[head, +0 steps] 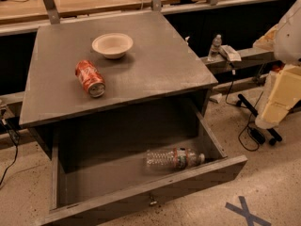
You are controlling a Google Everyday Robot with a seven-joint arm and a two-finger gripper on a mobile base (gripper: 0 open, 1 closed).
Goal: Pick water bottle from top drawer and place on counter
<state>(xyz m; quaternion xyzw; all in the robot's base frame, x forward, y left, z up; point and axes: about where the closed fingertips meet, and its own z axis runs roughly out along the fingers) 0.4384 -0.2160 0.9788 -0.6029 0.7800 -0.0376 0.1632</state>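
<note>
**Item 1, hand** [269,114]: at the right edge of the scene, on the end of the pale arm, over the floor and well apart from the drawer. It was spread fully open. It was nowhere near the bottle.

**Item 2, top drawer** [141,199]: standing open toward the near side, with the knob [152,201] at the middle of its front panel.

**Item 3, water bottle** [173,159]: lying on its side on the drawer floor, close behind the front panel and toward the right wall, white cap pointing right.

**Item 4, table** [155,69]: grey top directly above the drawer. A red soda can [90,78] lay on its side at the left and a pale bowl [112,45] sat farther back. The right part was bare.

**Item 5, small clear bottle** [215,47]: upright on a ledge at the far right. It was not the one wanted.

**Handling note:** I judged the step in hand to be the reach.
- I would bring the hand in from the right and from above, clear of the table's near edge and the front panel.
- I would come down over the bottle's ribbed middle, with the grip across its length.
- The thin plastic looked likely to roll or buckle, so I would close gently.
- I would lift straight up before swinging to the table's bare right part.
</note>
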